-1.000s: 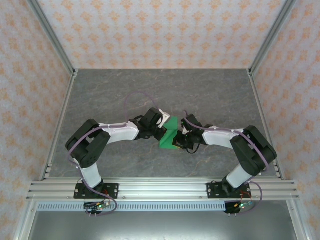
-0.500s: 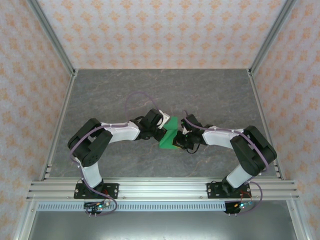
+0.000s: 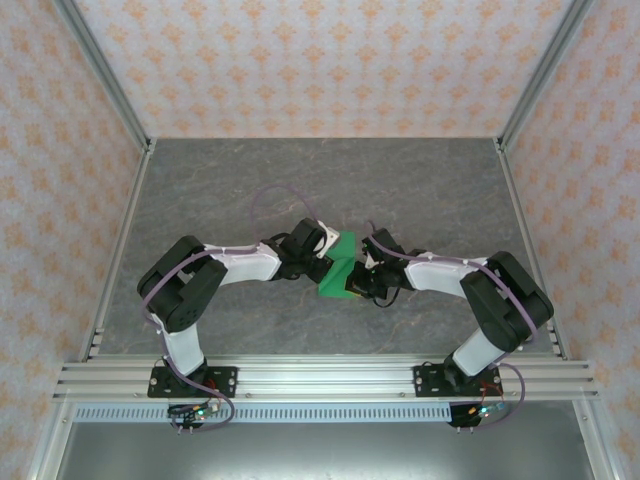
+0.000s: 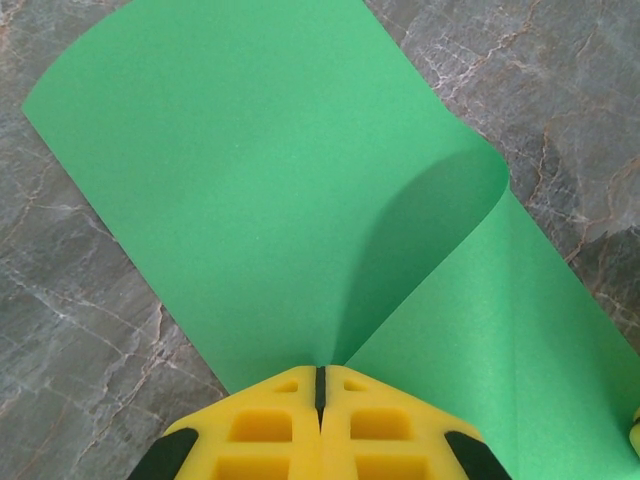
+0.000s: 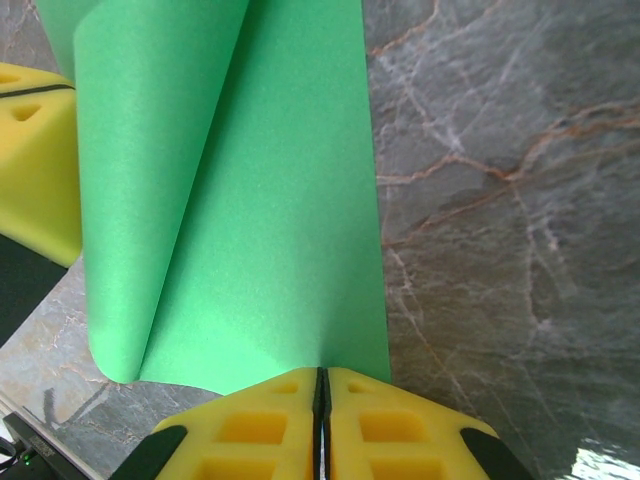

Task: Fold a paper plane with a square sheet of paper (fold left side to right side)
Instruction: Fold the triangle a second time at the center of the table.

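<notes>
The square sheet of paper [image 3: 340,266] is bright green and lies mid-table, bent over on itself in a soft curl. In the left wrist view one flap [image 4: 250,170] arches over the flat layer [image 4: 520,330]. My left gripper [image 4: 320,372] is shut on the sheet where the two layers meet. My right gripper [image 5: 320,374] is shut on the sheet's near edge [image 5: 280,230], with the rolled bend to its left. From above, the left gripper [image 3: 322,258] and right gripper [image 3: 361,277] face each other across the paper. The left gripper's yellow finger [image 5: 35,150] shows beside the curl.
The grey marble tabletop [image 3: 420,190] stretches behind and to both sides of the arms. Patterned walls and aluminium posts [image 3: 105,80] enclose the table. A metal rail [image 3: 320,378] carries both arm bases along the near edge.
The left arm's elbow has shifted slightly right and its wrist has turned a little. The paper and the right arm have barely moved. Both grippers stay shut.
</notes>
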`<control>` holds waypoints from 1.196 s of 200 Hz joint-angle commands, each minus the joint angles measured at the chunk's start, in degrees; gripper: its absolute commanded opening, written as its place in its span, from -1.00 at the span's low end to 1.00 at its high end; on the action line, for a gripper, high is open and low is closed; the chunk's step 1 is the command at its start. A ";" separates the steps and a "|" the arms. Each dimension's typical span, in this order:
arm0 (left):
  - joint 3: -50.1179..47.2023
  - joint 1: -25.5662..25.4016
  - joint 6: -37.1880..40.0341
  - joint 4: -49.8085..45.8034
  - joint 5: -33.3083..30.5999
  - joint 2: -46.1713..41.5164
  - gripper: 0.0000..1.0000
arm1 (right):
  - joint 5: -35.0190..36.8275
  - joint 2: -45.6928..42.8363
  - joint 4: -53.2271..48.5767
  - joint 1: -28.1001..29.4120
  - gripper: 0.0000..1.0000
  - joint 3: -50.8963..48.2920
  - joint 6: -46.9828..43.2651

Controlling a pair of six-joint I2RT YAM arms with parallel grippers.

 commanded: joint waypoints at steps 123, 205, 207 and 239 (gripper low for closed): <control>0.10 0.60 1.25 0.16 2.04 1.46 -1.00 | -5.35 0.18 20.32 -4.86 -0.77 1.11 9.67; 0.15 0.54 1.33 0.06 2.15 1.43 -1.00 | -6.46 7.10 21.32 -3.37 -0.77 4.53 10.14; 0.24 0.53 1.33 0.08 2.19 1.35 -1.00 | -6.41 7.16 21.33 -3.32 -0.77 4.48 10.15; 0.28 0.53 1.33 0.01 2.19 1.42 -1.00 | -5.54 8.04 19.58 -3.26 -0.77 4.44 9.21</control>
